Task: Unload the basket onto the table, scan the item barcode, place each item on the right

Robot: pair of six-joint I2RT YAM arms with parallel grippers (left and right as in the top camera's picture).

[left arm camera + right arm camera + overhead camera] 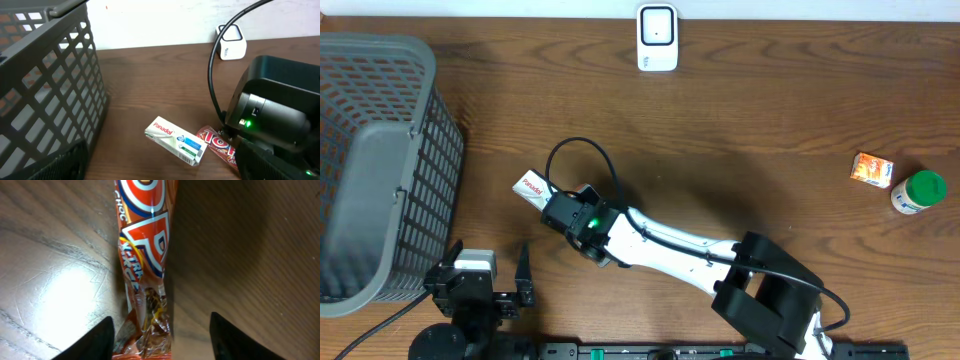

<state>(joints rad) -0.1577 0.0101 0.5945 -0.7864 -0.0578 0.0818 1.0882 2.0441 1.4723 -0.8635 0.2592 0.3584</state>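
I see my right gripper (161, 327) open astride the chocolate bar (145, 255), and my left gripper (490, 265) wide open near the basket (380, 160).

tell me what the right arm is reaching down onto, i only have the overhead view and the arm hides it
observer: a red and orange chocolate bar, lying flat on the table under the right gripper.
operator: is it gripped
observer: not yet. In the right wrist view the fingers straddle the bar, with a clear gap on one side.
operator: anything crowding it
observer: the left wrist view shows a white box close beside the bar, on the side toward the basket. I cannot tell whether they touch.
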